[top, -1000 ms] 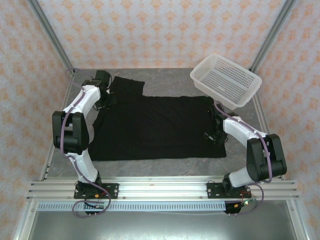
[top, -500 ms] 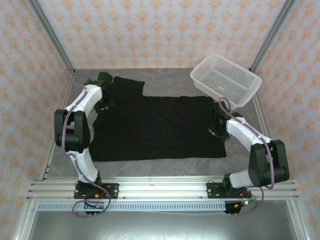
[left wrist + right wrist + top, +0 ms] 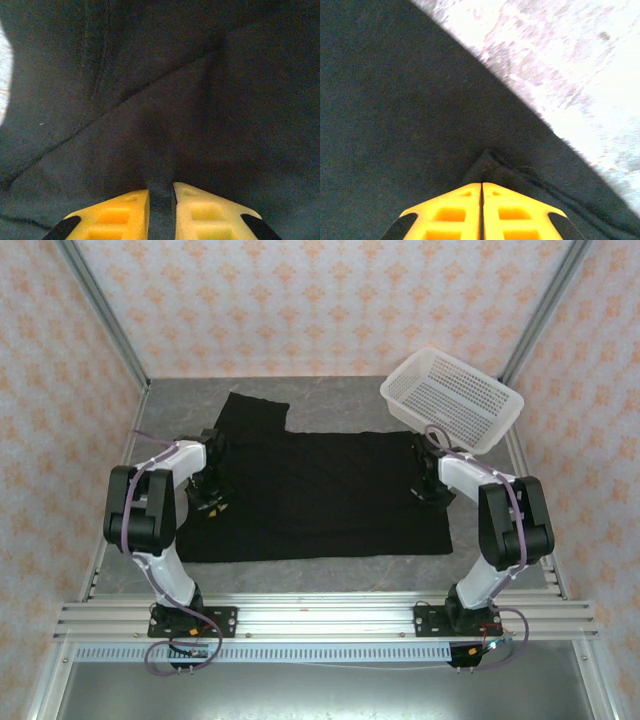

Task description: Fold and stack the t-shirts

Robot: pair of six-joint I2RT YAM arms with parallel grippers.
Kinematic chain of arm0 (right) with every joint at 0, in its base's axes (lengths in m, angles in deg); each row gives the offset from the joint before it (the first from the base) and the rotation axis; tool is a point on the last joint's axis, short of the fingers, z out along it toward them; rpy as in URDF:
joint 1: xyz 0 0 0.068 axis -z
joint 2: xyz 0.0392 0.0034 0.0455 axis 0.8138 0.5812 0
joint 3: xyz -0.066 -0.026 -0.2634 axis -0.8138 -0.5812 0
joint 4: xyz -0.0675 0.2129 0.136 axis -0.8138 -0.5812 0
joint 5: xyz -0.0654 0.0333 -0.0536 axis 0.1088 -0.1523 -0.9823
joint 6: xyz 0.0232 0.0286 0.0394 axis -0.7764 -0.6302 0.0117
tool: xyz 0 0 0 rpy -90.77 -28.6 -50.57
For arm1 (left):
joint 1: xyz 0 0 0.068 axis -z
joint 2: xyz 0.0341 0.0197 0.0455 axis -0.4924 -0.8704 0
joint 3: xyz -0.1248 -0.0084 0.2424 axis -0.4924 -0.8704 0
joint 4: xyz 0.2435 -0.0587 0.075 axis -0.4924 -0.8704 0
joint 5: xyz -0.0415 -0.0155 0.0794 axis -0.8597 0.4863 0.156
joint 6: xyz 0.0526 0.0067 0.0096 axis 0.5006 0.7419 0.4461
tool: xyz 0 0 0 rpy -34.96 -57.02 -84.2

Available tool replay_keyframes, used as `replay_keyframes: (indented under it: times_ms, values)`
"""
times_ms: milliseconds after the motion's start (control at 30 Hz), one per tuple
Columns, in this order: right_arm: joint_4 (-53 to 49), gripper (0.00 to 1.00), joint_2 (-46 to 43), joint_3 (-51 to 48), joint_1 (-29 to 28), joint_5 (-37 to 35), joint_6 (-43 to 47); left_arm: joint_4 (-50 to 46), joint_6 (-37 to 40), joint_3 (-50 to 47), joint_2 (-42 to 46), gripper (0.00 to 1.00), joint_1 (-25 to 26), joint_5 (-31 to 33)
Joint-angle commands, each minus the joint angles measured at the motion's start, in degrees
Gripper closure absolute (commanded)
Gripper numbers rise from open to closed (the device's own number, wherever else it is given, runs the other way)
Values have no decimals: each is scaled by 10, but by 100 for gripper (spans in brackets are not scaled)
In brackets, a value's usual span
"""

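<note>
- From the top view, the right gripper's fingertips melt into the black cloth and are hard to make out.
- The left gripper has its yellow pads nearly closed, with a small gap between them at the shirt's left edge.
- The right gripper has its pads pressed together on a pucker of cloth near the right edge, with bare table just past it.
- The t-shirt lies spread flat mid-table, and all you can see is plain black. The basket sits at the far right.
- A second ago the left gripper was up by the far-left sleeve. It's come nearer since, and the right one has gone a bit farther back.
</note>
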Motion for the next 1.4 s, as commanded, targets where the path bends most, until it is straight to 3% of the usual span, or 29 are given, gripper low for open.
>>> replay_keyframes:
  times_ms: [0,300,400,500,600,700,833,1067,1367]
  values:
    - [-70,90,7,9,9,-64,5,-2,-34,-14,-17,81,-27,58]
    - [-40,90,3,-3,5,-8,29,-24,-26,-17,-10,80,-43,98]
    - [-55,87,-19,16,-11,-12,45,-44,-27,-6,15,73,-41,115]
    - [-54,80,-61,29,-42,-21,62,-50,-15,35,82,62,-13,139]
    - [-41,73,-90,33,-65,-10,81,-21,26,87,118,62,34,105]
    - [35,58,-103,18,-70,94,120,11,84,137,87,63,88,35]
    - [152,46,-130,-7,-74,244,133,15,167,192,8,66,160,11]
    - [154,43,-139,10,-73,257,106,-5,206,224,-83,66,207,63]
    - [147,41,-152,-4,-72,256,95,14,218,188,-109,65,219,101]
